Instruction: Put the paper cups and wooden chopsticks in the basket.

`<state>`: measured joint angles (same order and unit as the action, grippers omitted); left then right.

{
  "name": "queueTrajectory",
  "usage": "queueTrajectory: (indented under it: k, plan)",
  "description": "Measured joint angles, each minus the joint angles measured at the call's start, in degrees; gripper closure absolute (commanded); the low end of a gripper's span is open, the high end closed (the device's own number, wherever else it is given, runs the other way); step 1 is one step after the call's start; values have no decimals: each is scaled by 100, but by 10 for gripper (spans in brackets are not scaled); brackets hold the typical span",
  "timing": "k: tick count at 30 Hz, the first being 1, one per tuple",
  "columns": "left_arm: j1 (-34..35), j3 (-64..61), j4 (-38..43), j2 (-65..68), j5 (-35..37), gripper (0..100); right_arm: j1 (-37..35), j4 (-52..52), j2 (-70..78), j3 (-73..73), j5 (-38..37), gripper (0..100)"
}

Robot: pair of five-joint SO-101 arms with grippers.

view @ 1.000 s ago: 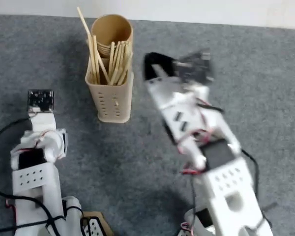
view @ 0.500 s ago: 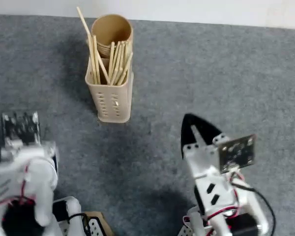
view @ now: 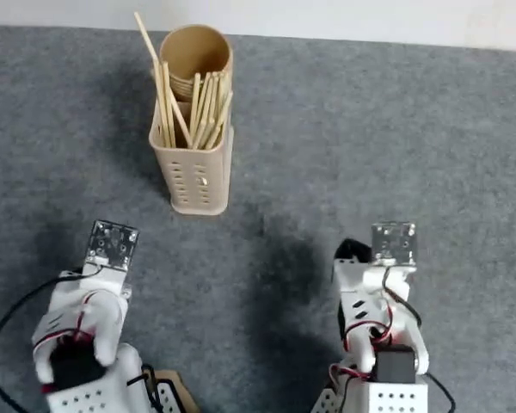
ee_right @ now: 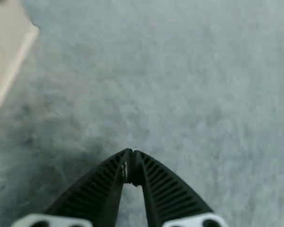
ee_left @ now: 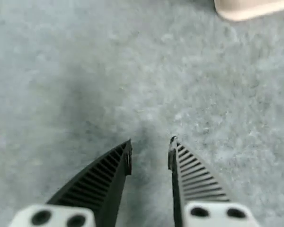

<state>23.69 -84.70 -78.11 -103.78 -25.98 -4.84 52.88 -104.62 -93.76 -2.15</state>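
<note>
While the tall beige perforated plastic basket (view: 194, 176) is standing in the upper middle of the high view, holding the stacked brown paper cups (view: 195, 53) and pale wooden chopsticks (view: 202, 107), both arms are sitting at the bottom of the frame. The left gripper (ee_left: 149, 153) is hanging slightly parted and empty; the right gripper (ee_right: 131, 165) is pressing its jaws together on nothing. One chopstick is leaning far out toward the upper left, so an arm sweeping close could be knocking it out or toppling the narrow basket onto the grey carpet (view: 370, 129).

The basket (view: 193, 181) stands upright, its mouth crowded by cups (view: 195, 53) and chopsticks (view: 202, 107), one stick leaning outward. Bare carpet (view: 344, 146) surrounds it and lies ahead of the left gripper (ee_left: 150, 152) and right gripper (ee_right: 131, 164).
</note>
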Motion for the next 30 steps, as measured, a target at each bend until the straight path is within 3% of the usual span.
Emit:
queueTrajectory:
  k: [4,10,16,23,30]
  plan:
    - [0,-985,747,9,0,853,264,0,0,-202,422,995]
    - [-9,-1125,1125,18,440,854,545,0,0,-211,501,995]
    - [-9,-1134,686,18,554,854,1002,114,0,-211,519,995]
    - [-9,-1134,185,18,554,854,1081,1670,0,-211,519,995]
    - [-9,-1134,176,18,554,854,1081,1705,0,-211,519,995]
